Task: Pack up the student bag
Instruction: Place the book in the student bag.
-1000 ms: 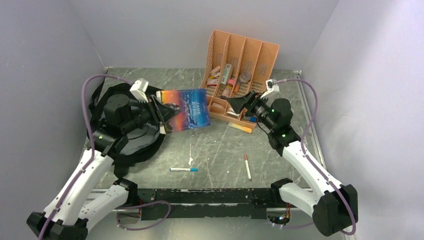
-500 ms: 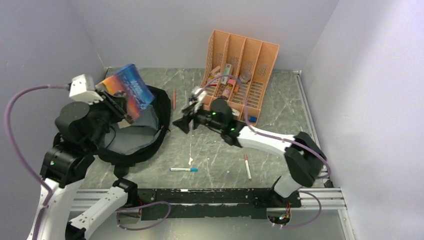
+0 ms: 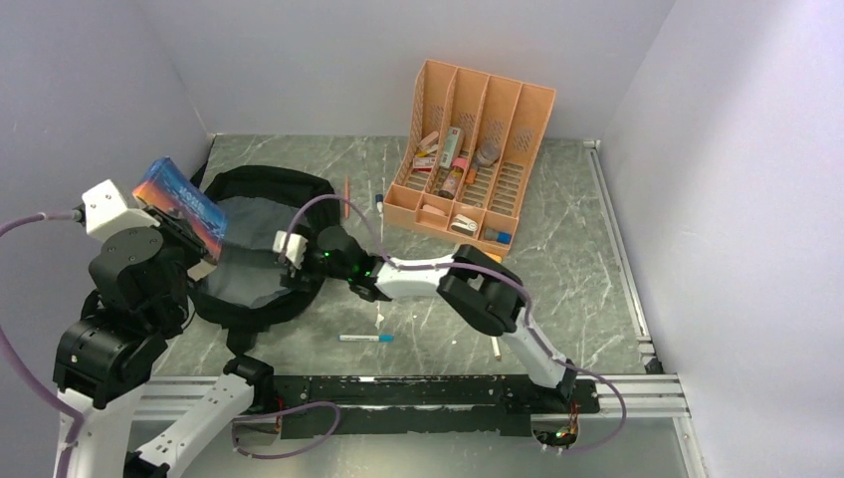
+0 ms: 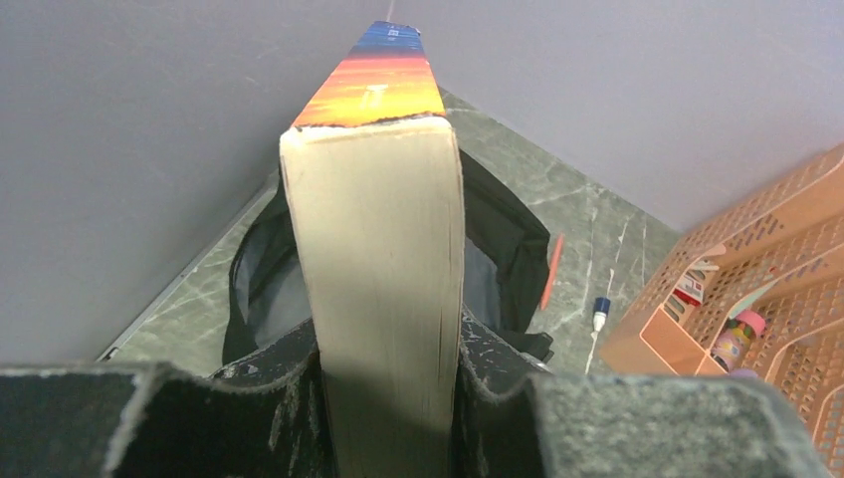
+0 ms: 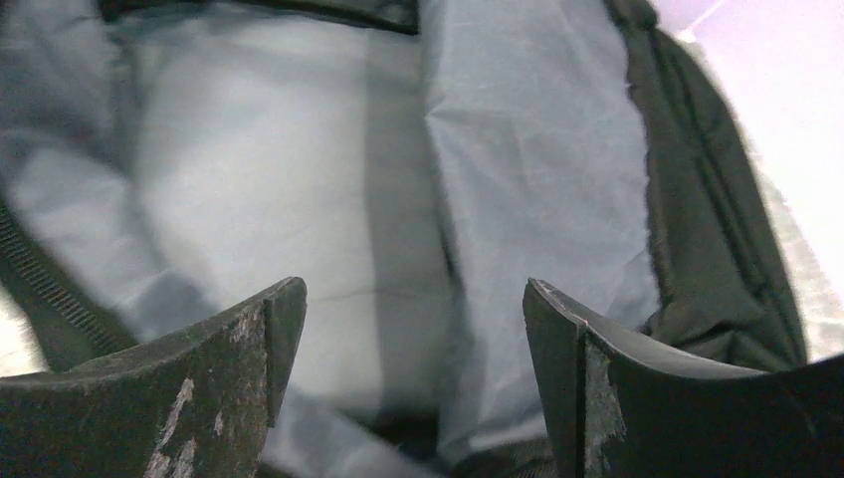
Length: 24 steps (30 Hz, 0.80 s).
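The student bag (image 3: pixel 261 189) lies open at the left of the table, with its grey lining (image 3: pixel 244 274) showing. My left gripper (image 3: pixel 196 242) is raised at the bag's left edge and shut on a thick book (image 3: pixel 181 202) with a blue and orange cover. In the left wrist view the book (image 4: pixel 383 229) stands on end between the fingers (image 4: pixel 493 358), its page edges facing the camera. My right gripper (image 3: pixel 297 271) reaches across to the bag's right rim. In the right wrist view it (image 5: pixel 413 309) is open over the grey lining (image 5: pixel 299 189), with nothing between its fingers.
An orange slotted desk organizer (image 3: pixel 473 149) with small items stands at the back. A blue pen (image 3: pixel 365 338) lies near the front edge and a red pencil (image 3: pixel 346 196) beside the bag. Another pen (image 3: pixel 495 345) lies right of centre. The side walls stand close.
My left arm has carried the book up and to the left, to the bag's left edge. My right arm has swung from the organizer across to the bag's opening.
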Available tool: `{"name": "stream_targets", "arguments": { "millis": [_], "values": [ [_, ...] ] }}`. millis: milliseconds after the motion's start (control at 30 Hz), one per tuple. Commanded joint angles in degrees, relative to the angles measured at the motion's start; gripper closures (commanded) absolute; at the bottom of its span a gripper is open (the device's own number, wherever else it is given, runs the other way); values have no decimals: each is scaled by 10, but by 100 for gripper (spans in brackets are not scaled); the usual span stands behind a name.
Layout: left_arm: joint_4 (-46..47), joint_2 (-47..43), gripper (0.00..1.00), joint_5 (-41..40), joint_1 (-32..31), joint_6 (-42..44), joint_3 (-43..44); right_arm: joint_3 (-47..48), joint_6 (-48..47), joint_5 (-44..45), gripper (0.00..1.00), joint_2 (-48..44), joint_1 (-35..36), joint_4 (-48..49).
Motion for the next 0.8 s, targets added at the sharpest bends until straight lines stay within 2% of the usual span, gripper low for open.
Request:
{"name": "stream_targets", "arguments": {
  "millis": [0, 267, 467, 567, 700, 767],
  "values": [
    [70, -13, 95, -50, 3, 0, 29, 89, -99, 83, 16, 54, 4, 0],
    [57, -13, 95, -48, 3, -15, 5, 183, -192, 107, 21, 140, 7, -61],
    [44, -9, 95, -43, 3, -33, -17, 223, -231, 132, 24, 178, 10, -68],
    [27, -5, 95, -40, 3, -47, -23, 234, -232, 151, 33, 186, 11, -47],
    [15, -12, 95, -41, 3, -64, -34, 247, -205, 152, 57, 181, 11, -43],
    [14, -20, 95, -35, 3, -71, -41, 248, -189, 145, 63, 174, 10, -39]
  ]
}}
